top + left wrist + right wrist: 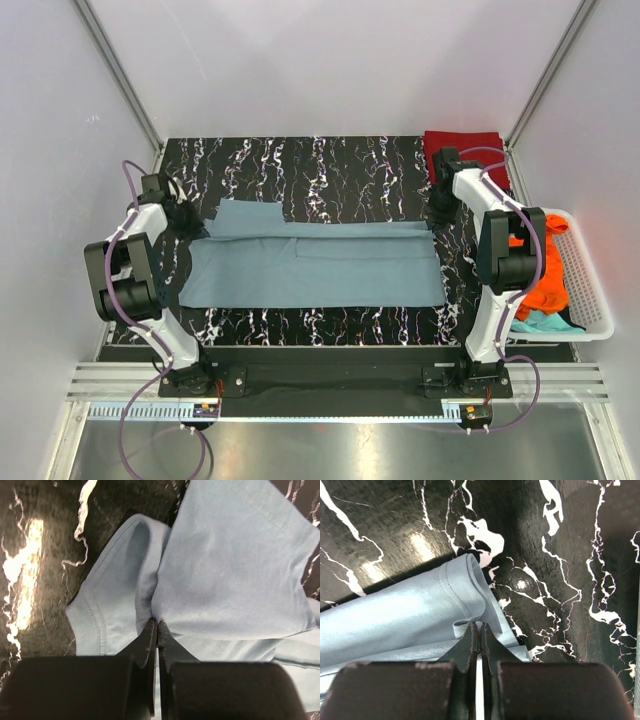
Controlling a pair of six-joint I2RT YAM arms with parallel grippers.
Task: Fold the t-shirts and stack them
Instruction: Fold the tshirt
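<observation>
Two tools (157, 625) (476, 626) tight on grey-blue t-shirt (320, 265)

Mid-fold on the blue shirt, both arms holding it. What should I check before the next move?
1. Left fingers shut on the grey-blue shirt beside a sleeve: ok.
2. Right fingers shut on its hemmed edge: ok.
3. Shirt body lying flat on the table: ok.
4. Dark red shirt at the far right corner, apart from the held shirt: ok.
5. Orange shirt inside the basket: ok.
6. Number of layers caught in each pinch: cannot tell.
</observation>
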